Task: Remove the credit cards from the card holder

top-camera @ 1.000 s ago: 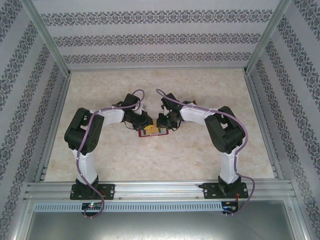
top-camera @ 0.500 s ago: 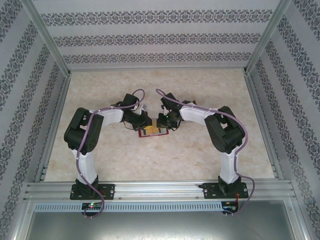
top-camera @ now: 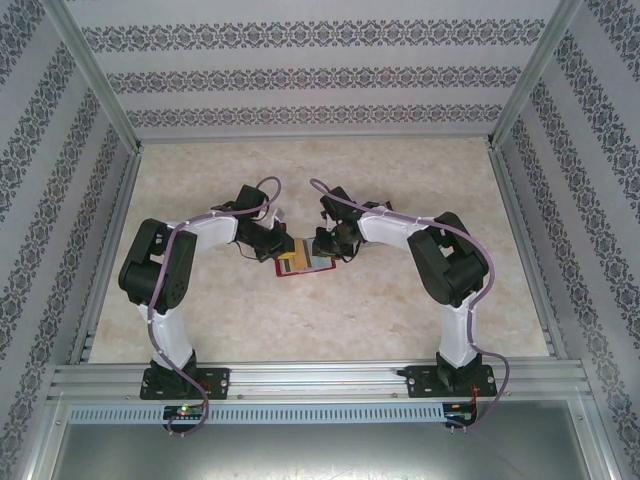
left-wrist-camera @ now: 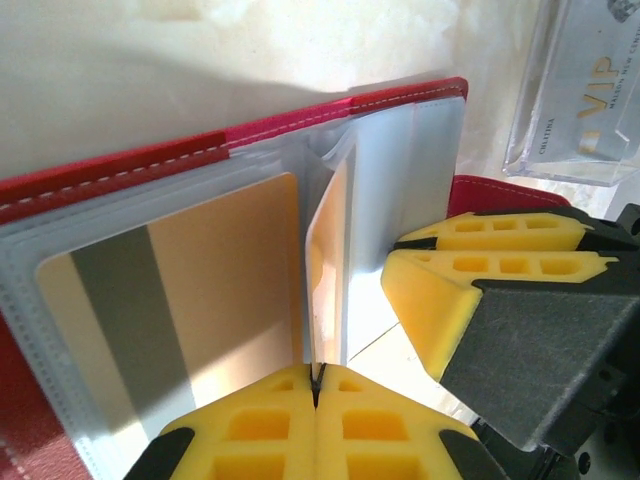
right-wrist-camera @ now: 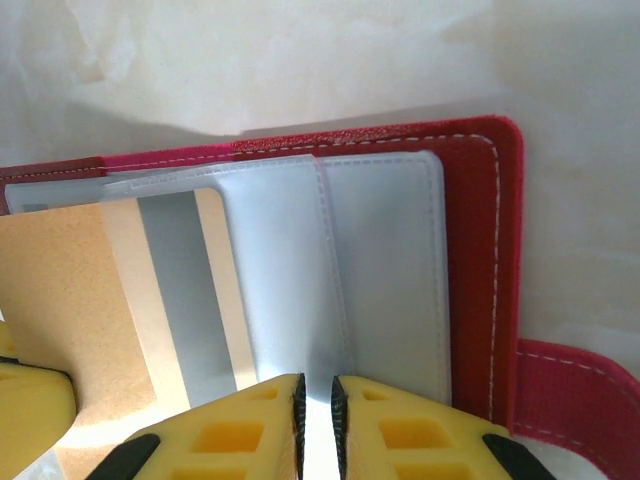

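One holder (top-camera: 308,266) lies open at table centre with two tan cards: a flat card (left-wrist-camera: 220,280) in a sleeve and an upright card (left-wrist-camera: 322,240). One clear card (left-wrist-camera: 585,100) box lies loose at 1 o'clock in the left wrist view. Left gripper (left-wrist-camera: 315,385), at the holder's 9 o'clock, is clamped on the upright card; right gripper (right-wrist-camera: 316,400), at 3 o'clock, is part open by a holder sleeve. The table (top-camera: 300,330) is pale and marbled, with three patterned walls (top-camera: 300,75).

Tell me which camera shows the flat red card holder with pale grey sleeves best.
The right wrist view: the flat red card holder shows its stitched cover, corner and sleeves close up. The left wrist view gives its red top edge and sleeves. From the top it's a small patch between the arms.
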